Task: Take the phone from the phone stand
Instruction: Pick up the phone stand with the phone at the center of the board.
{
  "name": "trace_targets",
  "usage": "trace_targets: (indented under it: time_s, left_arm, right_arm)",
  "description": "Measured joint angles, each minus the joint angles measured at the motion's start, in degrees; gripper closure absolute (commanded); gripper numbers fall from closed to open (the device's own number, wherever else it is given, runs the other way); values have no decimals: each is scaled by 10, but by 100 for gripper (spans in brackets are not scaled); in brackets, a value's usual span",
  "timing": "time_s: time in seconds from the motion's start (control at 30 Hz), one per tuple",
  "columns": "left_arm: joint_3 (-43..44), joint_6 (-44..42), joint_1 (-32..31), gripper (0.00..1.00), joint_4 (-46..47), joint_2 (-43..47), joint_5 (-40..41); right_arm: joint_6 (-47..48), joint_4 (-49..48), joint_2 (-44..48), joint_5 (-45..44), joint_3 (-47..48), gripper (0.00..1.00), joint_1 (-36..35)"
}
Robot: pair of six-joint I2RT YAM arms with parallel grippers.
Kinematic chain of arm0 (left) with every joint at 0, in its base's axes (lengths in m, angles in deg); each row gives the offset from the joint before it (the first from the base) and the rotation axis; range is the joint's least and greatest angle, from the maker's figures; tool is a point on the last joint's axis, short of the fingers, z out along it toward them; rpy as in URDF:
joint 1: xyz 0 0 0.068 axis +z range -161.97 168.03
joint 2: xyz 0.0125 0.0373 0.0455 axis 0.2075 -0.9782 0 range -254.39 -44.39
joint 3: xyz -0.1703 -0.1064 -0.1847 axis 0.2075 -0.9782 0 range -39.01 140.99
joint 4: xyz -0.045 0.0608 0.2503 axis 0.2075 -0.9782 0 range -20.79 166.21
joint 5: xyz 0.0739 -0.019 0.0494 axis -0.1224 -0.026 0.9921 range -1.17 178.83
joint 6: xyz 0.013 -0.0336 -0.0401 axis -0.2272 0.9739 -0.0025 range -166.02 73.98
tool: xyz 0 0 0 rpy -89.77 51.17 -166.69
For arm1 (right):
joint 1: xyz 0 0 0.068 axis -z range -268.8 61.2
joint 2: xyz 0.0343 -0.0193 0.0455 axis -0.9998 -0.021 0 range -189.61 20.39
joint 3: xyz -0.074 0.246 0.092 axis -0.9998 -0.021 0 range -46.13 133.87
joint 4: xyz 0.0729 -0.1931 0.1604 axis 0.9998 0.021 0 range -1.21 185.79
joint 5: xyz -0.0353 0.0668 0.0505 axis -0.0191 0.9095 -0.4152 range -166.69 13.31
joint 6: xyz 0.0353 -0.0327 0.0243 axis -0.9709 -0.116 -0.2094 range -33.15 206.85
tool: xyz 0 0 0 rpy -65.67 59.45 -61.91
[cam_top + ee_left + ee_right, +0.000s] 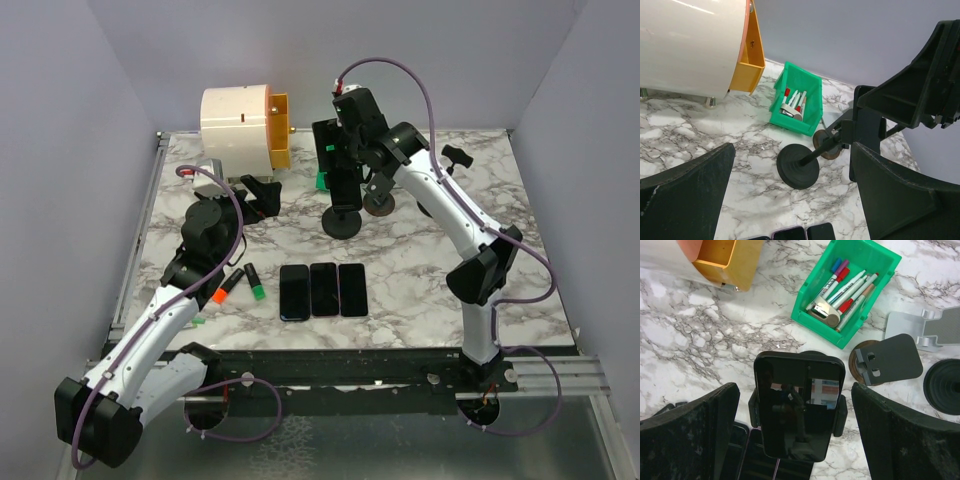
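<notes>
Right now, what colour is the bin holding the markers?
The bin is green, clearest in right wrist view.

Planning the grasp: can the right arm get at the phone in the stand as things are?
Probably yes. The right gripper hangs open directly over the phone, jaws standing either side of it, with nothing between. The phone stand clamps the phone's edges and may resist the pull.

Green bin w/ markers — tabletop

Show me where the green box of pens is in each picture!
Top external: green box, a sliver left of the phone stand.
Left wrist: upper middle.
Right wrist: top, right of middle.
Shared landmark: orange drawer to its left.
</notes>
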Motion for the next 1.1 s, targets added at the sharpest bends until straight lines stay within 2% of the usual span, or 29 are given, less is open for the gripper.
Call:
trace_targets:
  time_s: [0.63,0.93,1.1]
  left_arm:
    - [-3,0,-1,1,2,-3,-13]
    - [-3,1,-1,1,2,-3,-14]
    - [-3,1,-1,1,2,-3,-15]
  right_arm:
    - [10,0,-26,-12,12,4,0]
    - [13,-7,-27,-12,9,12,0]
    - [15,-9,-28,-12,-8,10,0]
